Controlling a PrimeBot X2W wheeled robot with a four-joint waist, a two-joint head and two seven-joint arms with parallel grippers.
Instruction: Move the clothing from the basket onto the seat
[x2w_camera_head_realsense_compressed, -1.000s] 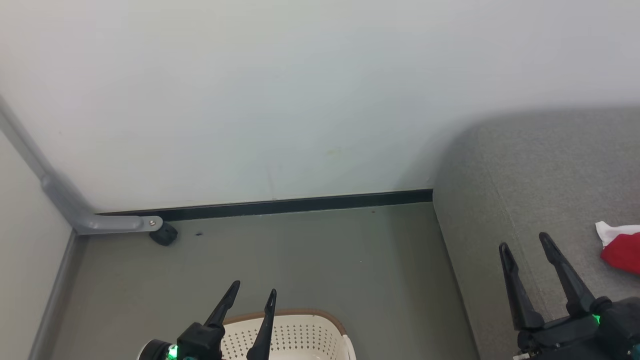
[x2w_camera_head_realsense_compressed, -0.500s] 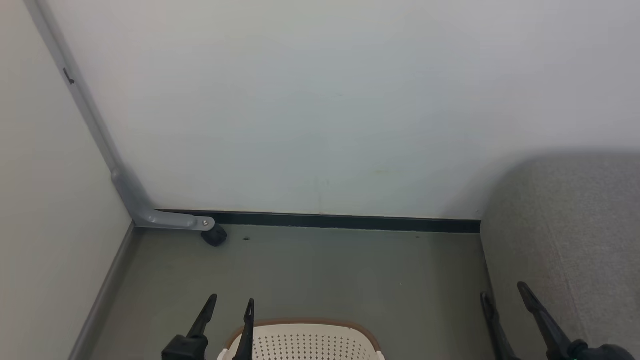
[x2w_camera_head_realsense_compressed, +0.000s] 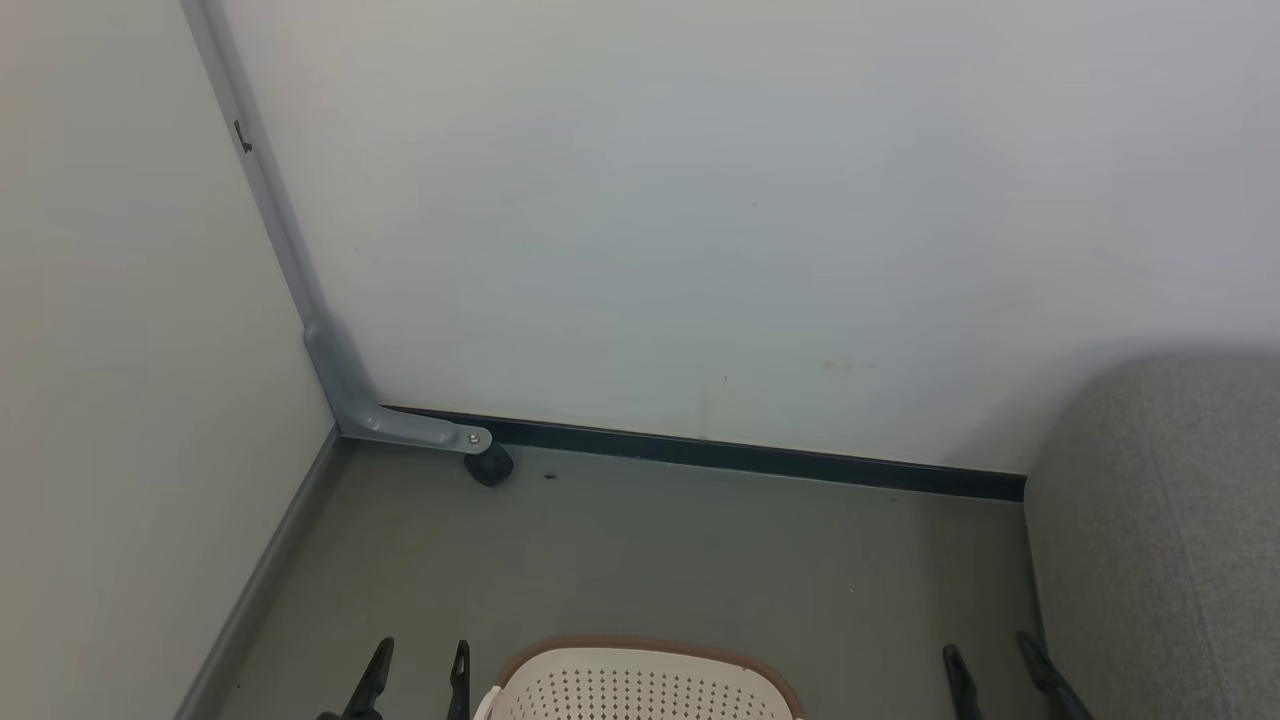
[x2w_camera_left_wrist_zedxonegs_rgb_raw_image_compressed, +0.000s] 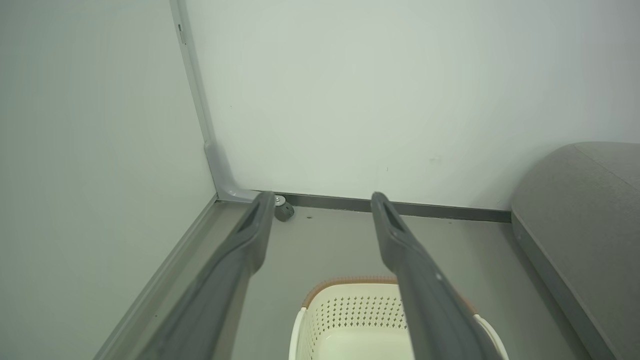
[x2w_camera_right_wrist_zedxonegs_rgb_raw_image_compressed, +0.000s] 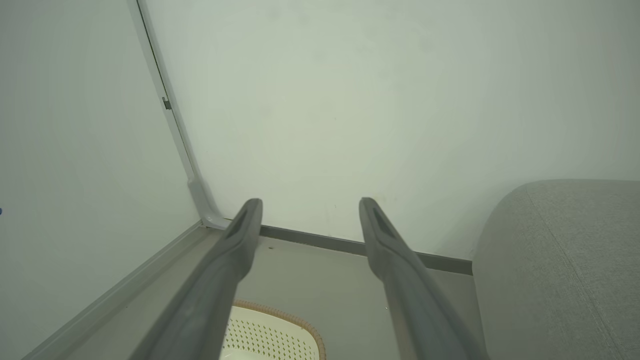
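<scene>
The basket (x2w_camera_head_realsense_compressed: 650, 648) is flanked by hands
The left hand (x2w_camera_head_realsense_compressed: 422, 662) is held just left of the basket, the right hand (x2w_camera_head_realsense_compressed: 990, 665) wide on its right, beside the sofa (x2w_camera_head_realsense_compressed: 1150, 550).

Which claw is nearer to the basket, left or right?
Left. The left claw is just left of the basket; the right claw is farther off, beside the sofa.
</scene>
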